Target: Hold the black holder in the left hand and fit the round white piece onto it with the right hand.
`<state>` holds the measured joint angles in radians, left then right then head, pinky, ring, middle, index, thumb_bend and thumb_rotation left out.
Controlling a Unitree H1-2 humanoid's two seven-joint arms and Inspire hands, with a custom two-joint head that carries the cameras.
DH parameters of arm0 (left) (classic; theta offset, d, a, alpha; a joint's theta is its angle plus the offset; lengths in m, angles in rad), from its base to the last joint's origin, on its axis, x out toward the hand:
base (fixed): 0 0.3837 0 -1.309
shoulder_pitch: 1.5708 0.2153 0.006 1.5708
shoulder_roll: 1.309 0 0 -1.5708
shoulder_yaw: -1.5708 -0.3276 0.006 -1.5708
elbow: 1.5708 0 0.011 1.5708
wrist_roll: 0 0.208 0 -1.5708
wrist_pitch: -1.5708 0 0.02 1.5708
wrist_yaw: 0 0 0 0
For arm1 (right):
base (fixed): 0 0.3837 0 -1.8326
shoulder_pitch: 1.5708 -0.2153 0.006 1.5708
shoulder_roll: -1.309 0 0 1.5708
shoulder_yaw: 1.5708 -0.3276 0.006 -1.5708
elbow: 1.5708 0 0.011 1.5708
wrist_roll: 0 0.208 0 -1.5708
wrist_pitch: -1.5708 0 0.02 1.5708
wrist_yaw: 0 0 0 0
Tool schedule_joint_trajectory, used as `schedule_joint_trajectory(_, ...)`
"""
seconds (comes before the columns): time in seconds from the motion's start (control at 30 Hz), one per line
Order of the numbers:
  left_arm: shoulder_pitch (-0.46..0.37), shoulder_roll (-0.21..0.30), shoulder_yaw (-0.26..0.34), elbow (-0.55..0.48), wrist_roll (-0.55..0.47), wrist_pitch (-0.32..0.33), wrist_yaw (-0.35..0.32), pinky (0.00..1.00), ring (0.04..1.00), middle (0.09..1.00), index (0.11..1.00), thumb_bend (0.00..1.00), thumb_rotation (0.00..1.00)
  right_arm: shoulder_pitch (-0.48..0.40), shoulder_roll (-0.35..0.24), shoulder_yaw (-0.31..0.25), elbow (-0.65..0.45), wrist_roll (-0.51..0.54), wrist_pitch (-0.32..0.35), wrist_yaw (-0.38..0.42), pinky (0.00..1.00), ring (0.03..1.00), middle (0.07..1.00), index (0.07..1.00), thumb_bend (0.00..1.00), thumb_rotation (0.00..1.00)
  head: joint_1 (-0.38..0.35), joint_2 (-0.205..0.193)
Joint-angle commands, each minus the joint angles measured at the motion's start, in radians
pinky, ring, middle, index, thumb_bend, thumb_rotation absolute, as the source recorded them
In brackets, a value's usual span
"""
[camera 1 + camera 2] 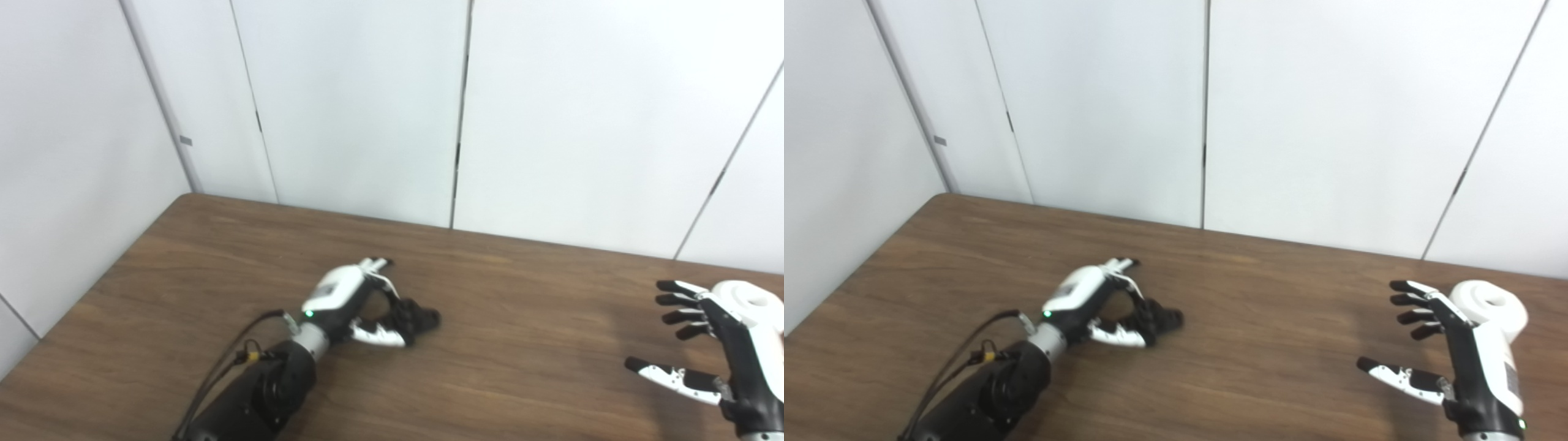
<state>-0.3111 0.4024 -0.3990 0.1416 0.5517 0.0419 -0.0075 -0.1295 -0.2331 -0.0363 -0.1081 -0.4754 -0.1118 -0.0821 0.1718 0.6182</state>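
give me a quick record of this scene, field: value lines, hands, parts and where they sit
left hand: low on the table, fingers curled around the black holder
right hand: open, fingers spread, holding nothing
white piece: round with a centre hole, on the table just behind the right hand, near the far right
table: brown wood grain
holder and white piece: far apart, not yet joined
backdrop: white wall panels

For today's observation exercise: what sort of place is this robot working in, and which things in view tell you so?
Probably a robot test booth or lab workstation, not a home. A bare wooden table stands in a corner of plain white partition panels, and it carries only the work parts: a black holder and a round white piece.
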Motion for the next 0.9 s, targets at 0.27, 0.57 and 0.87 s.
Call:
schedule_joint_trajectory(0.27, 0.004, -0.071, -0.147, 0.0, 0.053, -0.084, -0.118, 0.98, 1.0, 0.963, 0.483, 0.52, 0.07, -0.032, 0.007, -0.008, -0.067, 0.011, 0.003, -0.011, 0.49, 0.608, 0.691, 0.745, 0.62, 0.07, -0.059, 0.021)
schedule_joint_trajectory(0.57, 0.003, -0.102, -0.209, 0.027, 0.081, -0.101, -0.13, 0.97, 1.0, 0.965, 0.483, 0.52, 0.07, -0.031, 0.01, -0.001, -0.091, -0.011, 0.025, -0.007, 0.5, 0.605, 0.689, 0.747, 0.62, 0.1, -0.121, 0.04)
schedule_joint_trajectory(0.87, 0.005, -0.084, -0.225, 0.057, 0.085, -0.14, -0.129, 0.95, 1.0, 0.962, 0.484, 0.52, 0.07, -0.053, 0.012, 0.019, -0.124, -0.034, 0.072, 0.015, 0.49, 0.599, 0.694, 0.746, 0.62, 0.11, -0.298, 0.035)
